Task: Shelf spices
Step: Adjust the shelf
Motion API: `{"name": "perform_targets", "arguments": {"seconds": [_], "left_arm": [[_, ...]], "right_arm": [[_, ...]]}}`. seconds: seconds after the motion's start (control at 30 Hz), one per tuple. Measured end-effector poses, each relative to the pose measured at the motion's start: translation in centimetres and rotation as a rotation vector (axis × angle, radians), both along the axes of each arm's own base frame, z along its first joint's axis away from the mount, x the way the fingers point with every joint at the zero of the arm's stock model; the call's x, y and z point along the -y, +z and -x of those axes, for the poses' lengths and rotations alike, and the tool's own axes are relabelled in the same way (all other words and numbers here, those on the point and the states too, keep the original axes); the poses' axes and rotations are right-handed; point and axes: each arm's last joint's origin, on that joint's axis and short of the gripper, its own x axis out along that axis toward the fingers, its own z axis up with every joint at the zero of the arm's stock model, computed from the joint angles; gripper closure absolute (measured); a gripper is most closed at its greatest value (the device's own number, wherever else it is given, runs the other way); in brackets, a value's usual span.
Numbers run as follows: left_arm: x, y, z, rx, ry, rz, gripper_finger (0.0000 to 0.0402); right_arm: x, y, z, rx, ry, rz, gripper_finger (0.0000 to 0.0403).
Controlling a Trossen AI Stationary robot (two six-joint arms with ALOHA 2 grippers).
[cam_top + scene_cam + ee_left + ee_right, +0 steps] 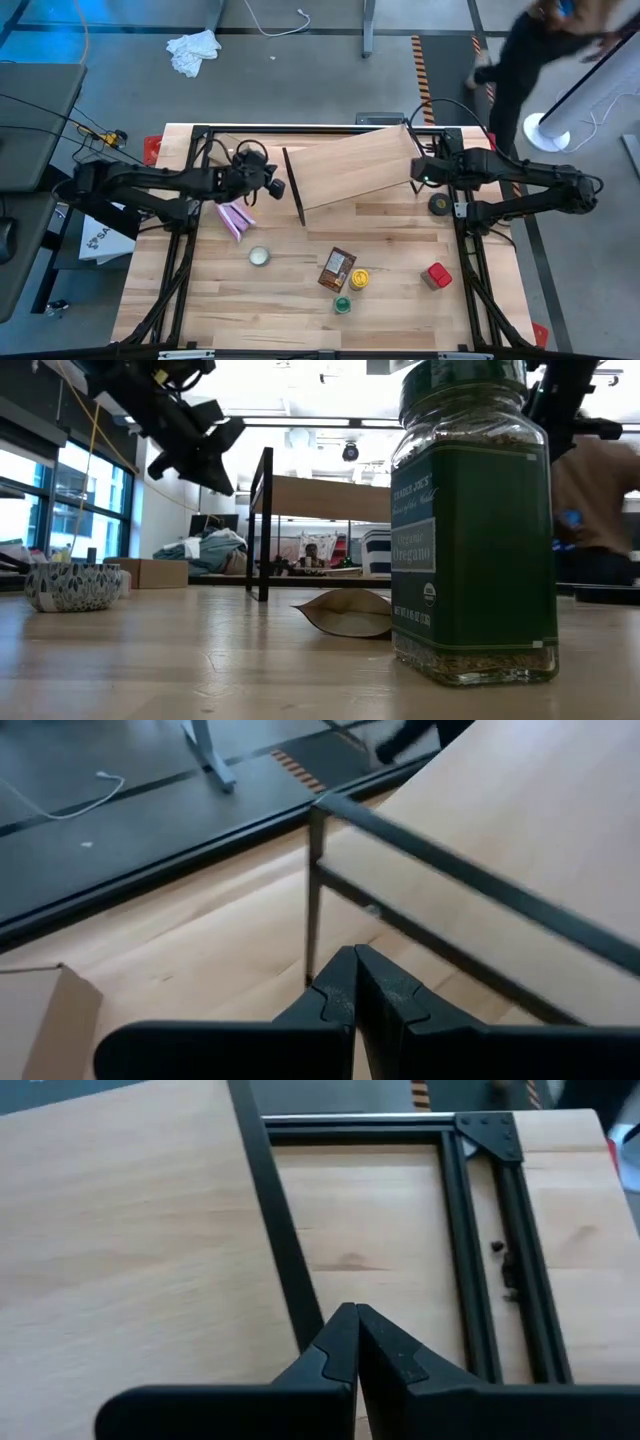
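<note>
The shelf (355, 170), a light board on thin black legs, stands askew on its legs at the table's far middle; the low view shows it too (320, 495). My left gripper (276, 186) is shut beside the shelf's left end, its fingertips (352, 960) close to a black leg (314, 900). My right gripper (417, 172) is shut at the shelf's right end. Near the near edge lie the brown packet (337, 268), the yellow-lidded jar (358, 278), the green-lidded jar (343, 304) and the red container (436, 275). The green jar (470, 520) stands upright and fills the low view. My left gripper has its shut fingers level beside the shelf's left leg (314, 950); I cannot tell whether they touch it. My right gripper has its shut fingertips (345, 1325) right beside the black frame bar (285, 1270) at the shelf's right end; whether they touch it, I cannot tell.
A pink packet (235, 216) lies near the left gripper and a pale round tin (260, 256) nearer the near edge. A black round object (438, 204) sits by the right arm. A black frame (300, 129) runs along the table's edges. A person (545, 50) moves beyond the far right corner.
</note>
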Motion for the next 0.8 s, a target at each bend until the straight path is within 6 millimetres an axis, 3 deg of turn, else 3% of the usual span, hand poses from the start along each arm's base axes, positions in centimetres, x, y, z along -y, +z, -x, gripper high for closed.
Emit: {"name": "perform_targets", "arguments": {"seconds": [0.5,0.8], "left_arm": [[-1.1,-2.7,-2.0,-0.066,-0.047,0.069,0.0401],[-1.4,-3.1,-2.5,-0.125,-0.096,0.013,0.0401]], "right_arm": [[0.2,-0.8,-0.2,0.0,0.038,-0.057,0.0403],[-1.9,-1.1,-0.4,0.056,0.051,-0.079,0.0403]]}}
